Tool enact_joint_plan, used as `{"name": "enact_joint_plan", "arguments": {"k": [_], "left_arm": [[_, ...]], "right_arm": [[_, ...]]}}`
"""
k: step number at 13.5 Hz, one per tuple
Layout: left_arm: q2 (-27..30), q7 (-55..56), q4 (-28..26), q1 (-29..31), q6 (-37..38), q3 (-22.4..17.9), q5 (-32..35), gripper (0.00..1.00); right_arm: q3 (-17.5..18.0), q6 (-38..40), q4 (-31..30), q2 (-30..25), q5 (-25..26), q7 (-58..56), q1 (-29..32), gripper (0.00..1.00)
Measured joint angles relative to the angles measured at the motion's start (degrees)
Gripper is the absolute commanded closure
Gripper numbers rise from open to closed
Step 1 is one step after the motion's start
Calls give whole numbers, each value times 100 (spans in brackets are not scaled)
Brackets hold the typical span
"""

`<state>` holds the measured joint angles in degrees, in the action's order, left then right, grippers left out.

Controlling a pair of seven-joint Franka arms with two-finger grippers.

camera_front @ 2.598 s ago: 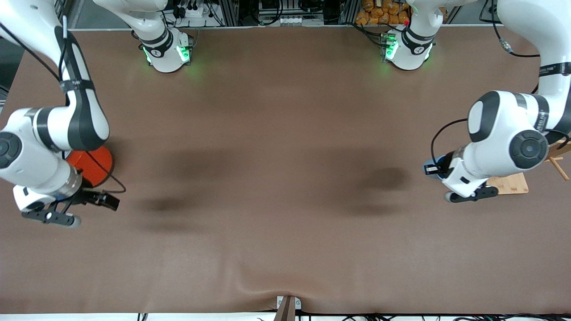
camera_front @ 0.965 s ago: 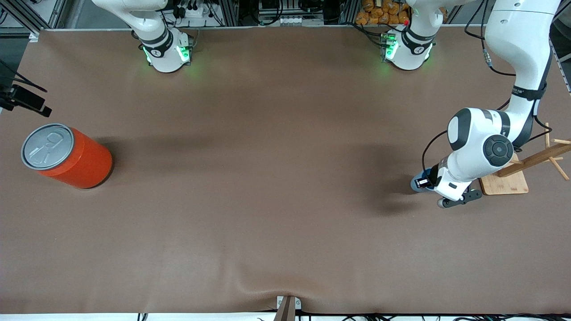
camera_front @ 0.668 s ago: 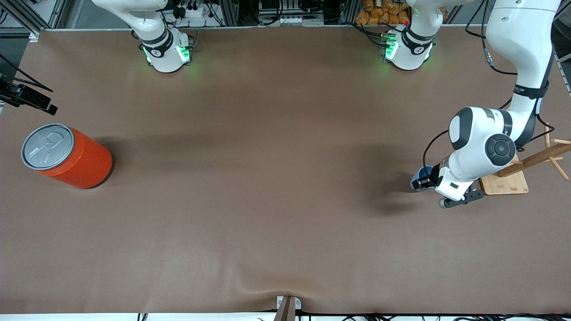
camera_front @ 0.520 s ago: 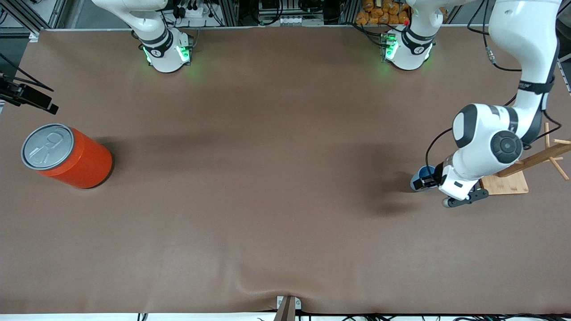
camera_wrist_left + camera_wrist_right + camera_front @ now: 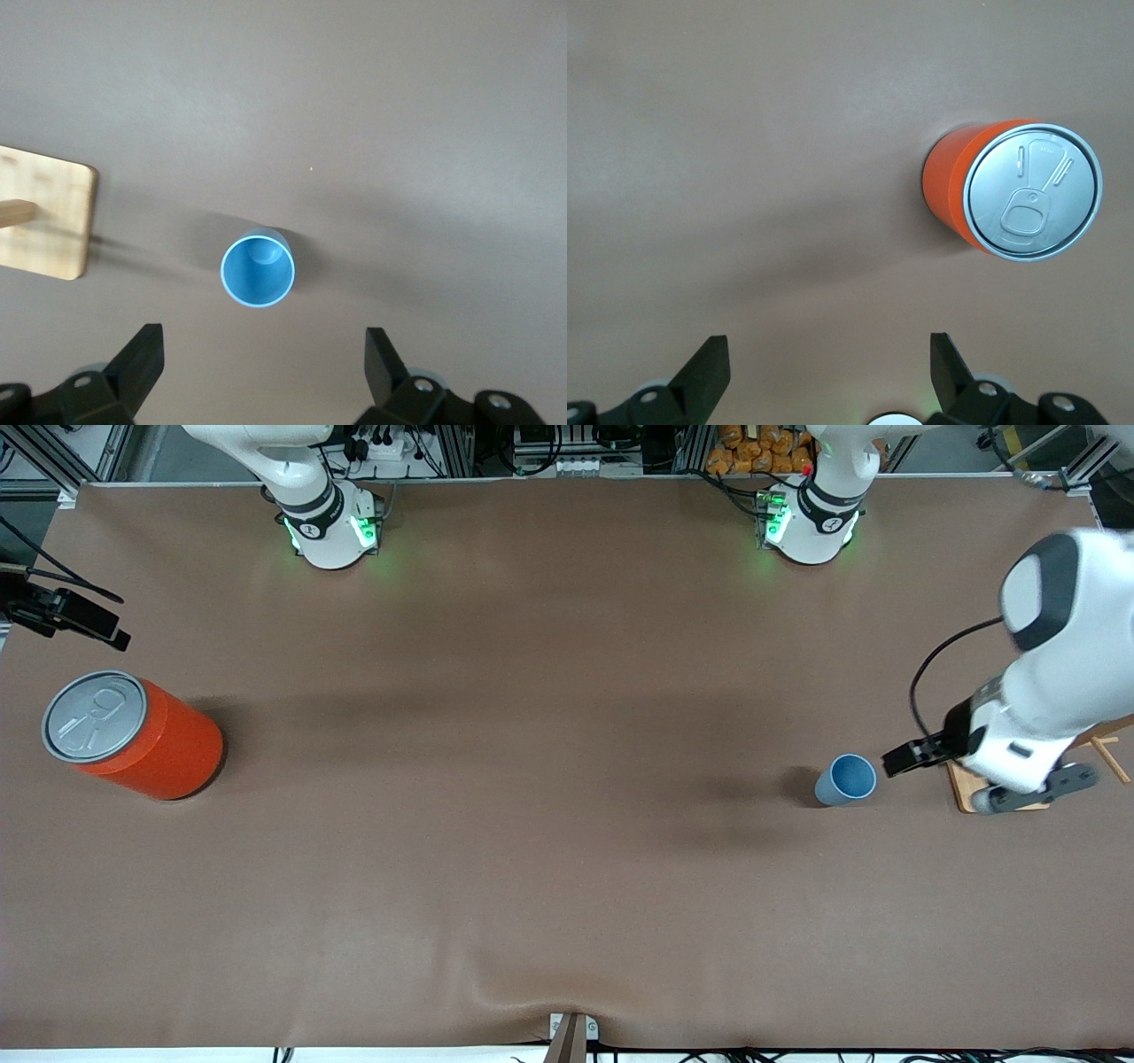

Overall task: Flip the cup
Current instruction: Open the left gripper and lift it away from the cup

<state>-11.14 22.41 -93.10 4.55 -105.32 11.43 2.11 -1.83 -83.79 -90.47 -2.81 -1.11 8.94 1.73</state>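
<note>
The small light-blue cup [image 5: 846, 779] stands upright on the brown table, mouth up, toward the left arm's end; its darker blue inside shows. In the left wrist view the cup [image 5: 257, 268] stands alone on the table, clear of my fingers. My left gripper [image 5: 263, 372] is open and empty, up in the air; in the front view it [image 5: 1035, 788] is over the wooden base beside the cup. My right gripper [image 5: 828, 372] is open and empty, high over the table edge near the orange can.
A large orange can [image 5: 133, 735] with a grey pull-tab lid stands at the right arm's end; it also shows in the right wrist view [image 5: 1014, 190]. A wooden rack on a bamboo base [image 5: 961, 793] stands beside the cup at the left arm's end.
My left gripper has let go of the cup, risen and moved off toward the wooden rack, leaving the cup upright. The right arm rose and moved aside.
</note>
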Motion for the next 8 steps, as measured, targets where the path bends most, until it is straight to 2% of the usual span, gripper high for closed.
{"name": "enact_joint_plan", "arguments": {"k": [4,8], "left_arm": [[535,-53,99,0,452,1,2,0],[791,-54,369,1,1219,1,2,0]], "right_arm": [[-68,1,-4,1,3,-3,81,0],[-30,-78,1,1,-3,-4,69,0]]}}
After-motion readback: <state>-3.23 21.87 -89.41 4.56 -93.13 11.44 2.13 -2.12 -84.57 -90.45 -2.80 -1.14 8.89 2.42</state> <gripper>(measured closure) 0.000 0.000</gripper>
